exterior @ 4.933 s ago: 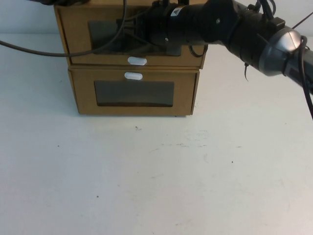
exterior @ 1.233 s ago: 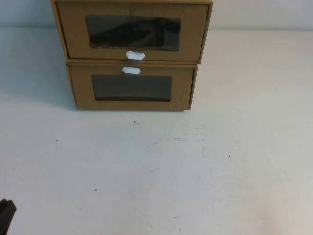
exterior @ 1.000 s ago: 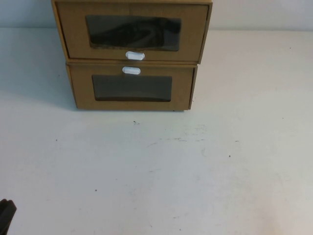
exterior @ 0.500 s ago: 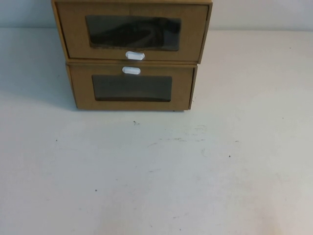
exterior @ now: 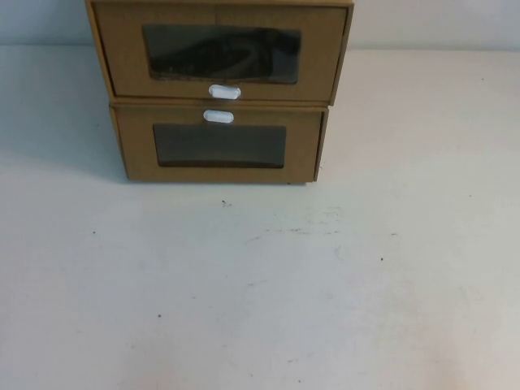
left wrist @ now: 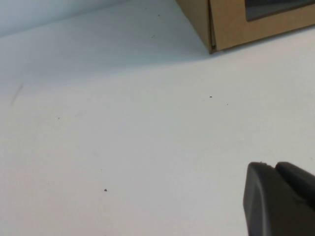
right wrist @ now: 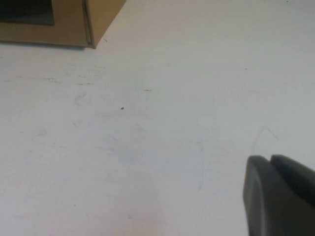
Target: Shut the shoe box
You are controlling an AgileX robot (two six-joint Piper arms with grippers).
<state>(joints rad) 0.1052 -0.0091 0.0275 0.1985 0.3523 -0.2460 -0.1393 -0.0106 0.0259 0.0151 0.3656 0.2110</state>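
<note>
Both claws are sitting low over bare table (exterior: pixel 268 284) well short of the boxes, out of the high view: the left gripper (left wrist: pixel 280 196) and the right gripper (right wrist: pixel 280 194) are each showing two dark fingers pressed side by side, so I'm reading both as closed and empty. Ahead of them, the shoe box (exterior: pixel 219 53) is resting on the lower box (exterior: pixel 219 146), its white tab (exterior: pixel 224 92) under the window, its front looking near flush. I'm worrying that another shove is sliding the top box back off the lower one.
</note>
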